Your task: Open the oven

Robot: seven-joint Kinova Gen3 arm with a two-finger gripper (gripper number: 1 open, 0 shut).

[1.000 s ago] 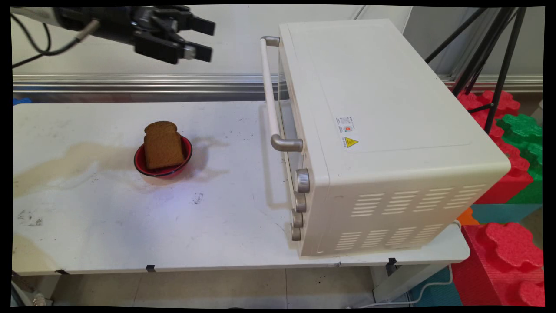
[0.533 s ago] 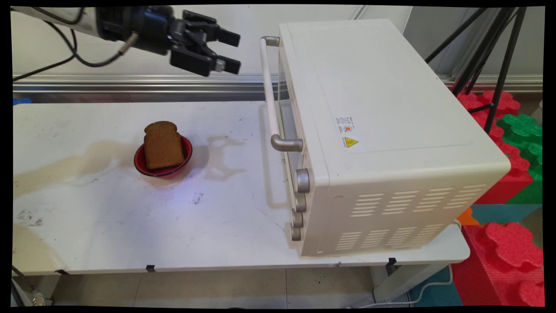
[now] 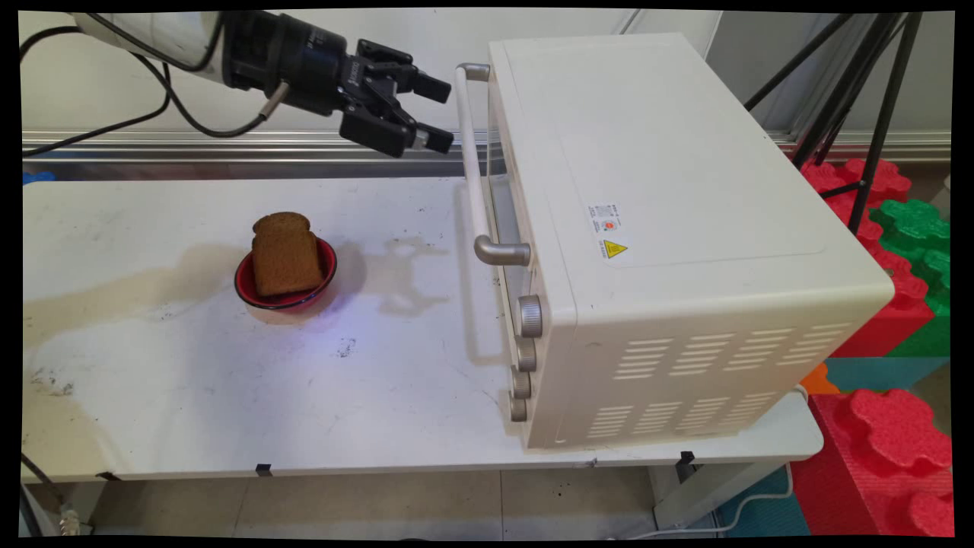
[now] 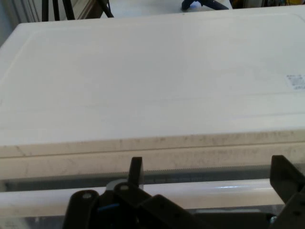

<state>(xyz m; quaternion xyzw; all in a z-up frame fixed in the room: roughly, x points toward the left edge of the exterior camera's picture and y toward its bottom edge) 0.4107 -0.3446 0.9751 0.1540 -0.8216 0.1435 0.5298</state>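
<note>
- White, stained table (image 3: 228, 396) runs below a pale wall; a cream oven (image 3: 654, 228) stands on its right part, door facing left.
- Red and green foam blocks (image 3: 898, 304) and a black tripod (image 3: 875, 91) sit at the far right.
- Black gripper (image 3: 440, 110) hangs high, fingers spread apart and empty, aimed at the oven's front.
- Oven handle (image 3: 470, 164), a white bar on grey brackets, lies just right of the fingertips, near its far end; no touch is visible.
- From the hand camera the handle (image 4: 209, 191) crosses between the two fingers (image 4: 136, 169), with the oven's top (image 4: 152, 81) beyond.
- Bread (image 3: 285, 255) leans in a red bowl (image 3: 251, 289), well apart below the gripper.
- Compared with half a second ago, the gripper has shifted right and slightly down, closer to the handle; bowl and oven are unmoved.
</note>
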